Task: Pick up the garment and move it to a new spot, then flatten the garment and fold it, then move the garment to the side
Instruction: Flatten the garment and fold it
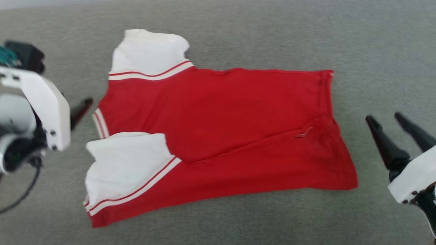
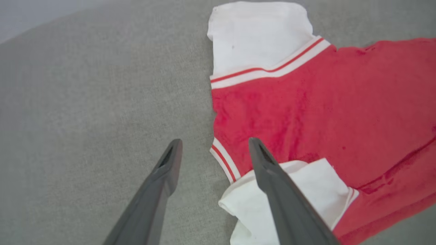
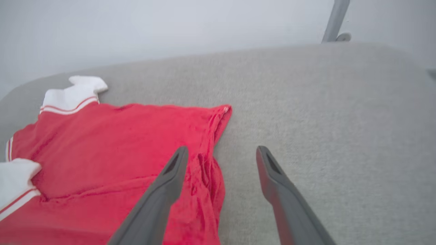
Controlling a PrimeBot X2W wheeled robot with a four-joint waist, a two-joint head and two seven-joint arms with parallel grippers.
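Observation:
The garment (image 1: pixel 221 119) lies spread on the grey cloth surface (image 1: pixel 374 51), red with two white sleeve ends and striped trim at its left end. A long crease runs across its lower half. My left gripper (image 2: pixel 214 141) stands open just off the collar side, with nothing between its fingers; one dark fingertip (image 1: pixel 87 101) shows beside the trim. In the left wrist view the garment (image 2: pixel 323 102) lies to the right of the fingers. My right gripper (image 1: pixel 384 116) is open and empty a short way off the hem. The right wrist view shows the right gripper (image 3: pixel 221 148) astride the hem edge of the garment (image 3: pixel 119 143), above it.
Grey surface extends on all sides of the shirt, widest to the right and far side. A pale wall rises behind its far edge, with a metal pole (image 3: pixel 335 20) at the back right. A black cable (image 1: pixel 20 194) hangs from my left arm.

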